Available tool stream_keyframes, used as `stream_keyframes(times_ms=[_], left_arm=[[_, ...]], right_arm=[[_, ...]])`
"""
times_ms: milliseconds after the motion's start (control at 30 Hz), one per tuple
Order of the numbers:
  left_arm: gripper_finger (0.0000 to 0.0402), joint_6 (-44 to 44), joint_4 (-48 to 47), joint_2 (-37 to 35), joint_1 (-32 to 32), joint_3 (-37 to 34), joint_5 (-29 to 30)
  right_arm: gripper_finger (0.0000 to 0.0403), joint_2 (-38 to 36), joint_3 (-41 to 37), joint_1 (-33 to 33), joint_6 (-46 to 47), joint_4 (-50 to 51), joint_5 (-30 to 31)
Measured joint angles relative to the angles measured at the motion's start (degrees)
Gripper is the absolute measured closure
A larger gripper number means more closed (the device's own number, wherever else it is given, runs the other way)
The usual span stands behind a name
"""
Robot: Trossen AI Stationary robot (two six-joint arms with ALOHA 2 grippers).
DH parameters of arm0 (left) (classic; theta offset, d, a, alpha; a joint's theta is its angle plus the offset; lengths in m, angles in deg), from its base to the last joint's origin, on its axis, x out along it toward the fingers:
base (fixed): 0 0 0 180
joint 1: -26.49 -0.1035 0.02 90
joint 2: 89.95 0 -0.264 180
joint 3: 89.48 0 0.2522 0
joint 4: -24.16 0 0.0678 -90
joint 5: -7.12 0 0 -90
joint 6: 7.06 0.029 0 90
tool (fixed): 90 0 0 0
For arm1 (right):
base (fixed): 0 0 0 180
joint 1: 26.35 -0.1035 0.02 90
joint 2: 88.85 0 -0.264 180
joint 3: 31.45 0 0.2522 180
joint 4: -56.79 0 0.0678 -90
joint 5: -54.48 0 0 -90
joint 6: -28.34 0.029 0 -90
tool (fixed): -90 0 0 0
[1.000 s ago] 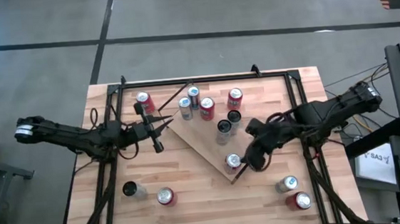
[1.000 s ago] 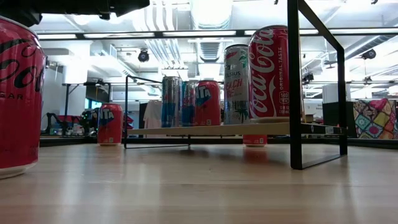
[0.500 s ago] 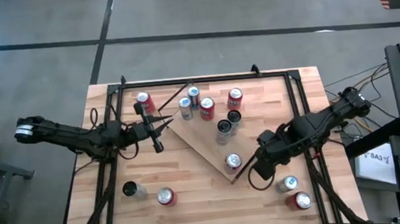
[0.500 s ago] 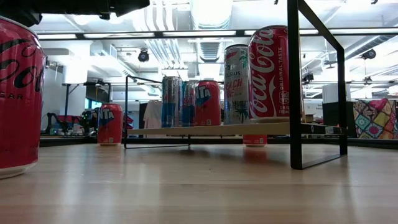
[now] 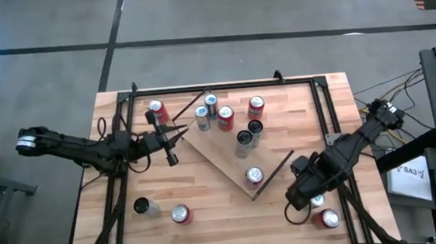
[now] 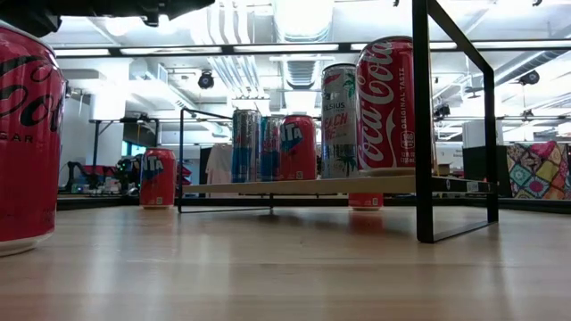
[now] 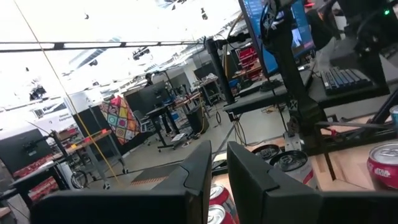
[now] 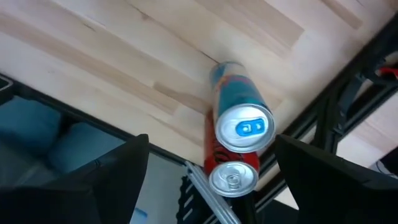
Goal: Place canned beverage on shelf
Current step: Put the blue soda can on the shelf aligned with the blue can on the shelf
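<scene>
The shelf (image 5: 225, 156) is a light-wood board lying at a slant in the table's middle, with several cans standing on it; it also shows in the low view (image 6: 312, 185). My right gripper (image 5: 296, 205) hangs open above the table's near right corner. Below it stand a blue-topped can (image 8: 244, 127) and a red can (image 8: 231, 177), side by side on the table. These also show in the high view: the silver can (image 5: 315, 201) and the red can (image 5: 329, 219). My left gripper (image 5: 171, 147) waits shut at the shelf's left corner, holding nothing.
A red can (image 5: 155, 111) stands at the far left, and two cans (image 5: 143, 207) (image 5: 180, 213) at the near left. A black frame (image 5: 324, 106) runs round the tabletop. A big red can (image 6: 27, 143) fills the low view's left.
My right gripper has drawn away from the can at the shelf's near end and gone toward the table's near right corner, over the two cans there. That can stays standing on the shelf.
</scene>
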Motion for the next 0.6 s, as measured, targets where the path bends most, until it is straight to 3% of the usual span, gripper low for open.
stream_keyframes(times_ms=[200,600], left_arm=[[0.0365,-2.57,-0.49,0.01,0.02,0.00,-0.02],[0.0365,-3.44,-0.47,0.03,0.02,0.00,-0.04]], right_arm=[[0.0044,-0.48,-3.14,-1.81,1.28,-0.27,0.00],[0.0044,-0.46,-7.54,-8.21,7.12,-1.94,0.80]])
